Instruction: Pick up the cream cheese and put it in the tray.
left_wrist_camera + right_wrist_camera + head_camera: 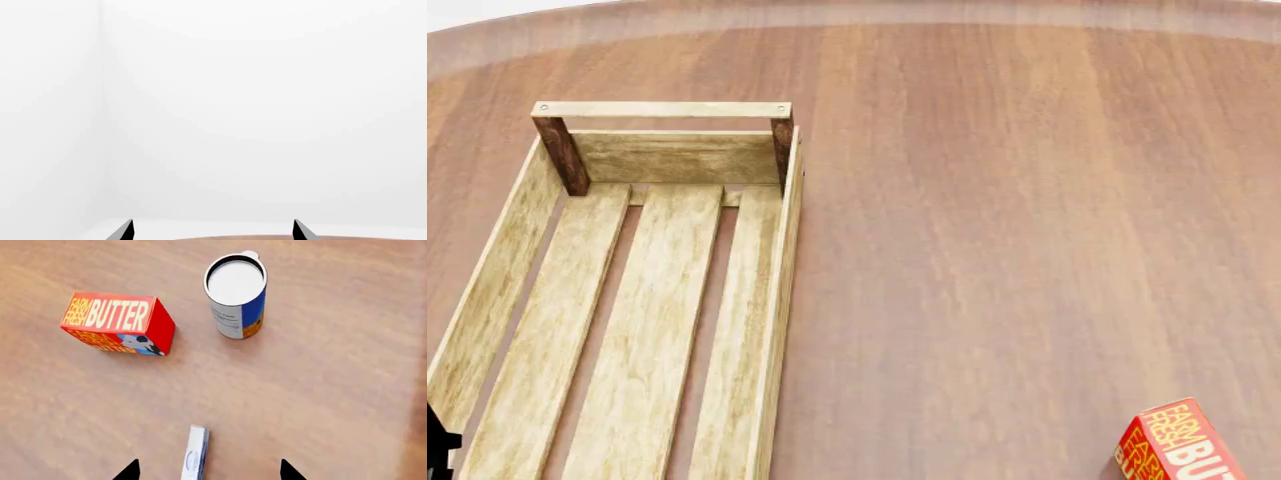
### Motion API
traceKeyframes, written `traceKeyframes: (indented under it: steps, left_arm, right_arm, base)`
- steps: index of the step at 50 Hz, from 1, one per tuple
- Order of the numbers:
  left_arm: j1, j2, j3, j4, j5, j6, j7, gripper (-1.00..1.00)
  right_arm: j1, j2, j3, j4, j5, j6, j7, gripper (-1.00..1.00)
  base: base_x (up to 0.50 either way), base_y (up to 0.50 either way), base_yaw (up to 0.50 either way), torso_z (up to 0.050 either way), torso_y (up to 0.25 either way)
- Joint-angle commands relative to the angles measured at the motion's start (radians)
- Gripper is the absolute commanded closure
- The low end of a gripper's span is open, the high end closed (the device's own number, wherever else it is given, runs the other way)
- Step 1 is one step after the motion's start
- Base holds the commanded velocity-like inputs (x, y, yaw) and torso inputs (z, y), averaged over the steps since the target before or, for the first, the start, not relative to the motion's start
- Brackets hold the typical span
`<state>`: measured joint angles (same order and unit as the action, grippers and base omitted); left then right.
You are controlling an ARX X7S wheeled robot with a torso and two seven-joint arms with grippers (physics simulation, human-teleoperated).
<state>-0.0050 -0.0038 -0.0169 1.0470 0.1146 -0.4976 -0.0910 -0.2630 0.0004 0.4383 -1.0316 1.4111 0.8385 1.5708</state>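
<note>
Cream cheese (195, 452) on edge between spread right gripper (209, 471) tips, long axis toward butter box (117, 322) and can (235, 292), lower end cropped. Left gripper (212, 231) spread, empty.

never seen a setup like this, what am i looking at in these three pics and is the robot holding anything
These are simulator renders from a two-armed wheeled robot. One picture comes from its head camera, looking down at a brown wooden table with a slatted wooden tray and a corner of the red butter box.

The other two come from cameras near each arm's end effector. The right end effector is open, its two dark fingertips either side of the thin white cream cheese box seen edge-on, not yet held. The butter box and a blue-and-white can stand farther off.

The left end effector is open too, facing a white wall, empty. Nothing is held.
</note>
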Motion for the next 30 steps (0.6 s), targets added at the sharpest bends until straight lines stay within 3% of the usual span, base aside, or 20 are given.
traceKeyframes:
  steps: [1, 30]
  left_arm:
    - [0.004, 0.000, -0.004, 0.000, -0.003, 0.007, 0.001, -1.00]
    - [0.003, -0.001, -0.001, 0.000, -0.001, -0.003, 0.001, -1.00]
  right_arm:
    - [0.023, 0.000, -0.079, 0.056, 0.018, 0.041, 0.000, -1.00]
    - [0.111, 0.000, -0.127, 0.148, 0.038, -0.001, 0.000, -1.00]
  base:
    - [0.00, 0.00, 0.00, 0.000, 0.000]
    - [0.00, 0.00, 0.00, 0.000, 0.000]
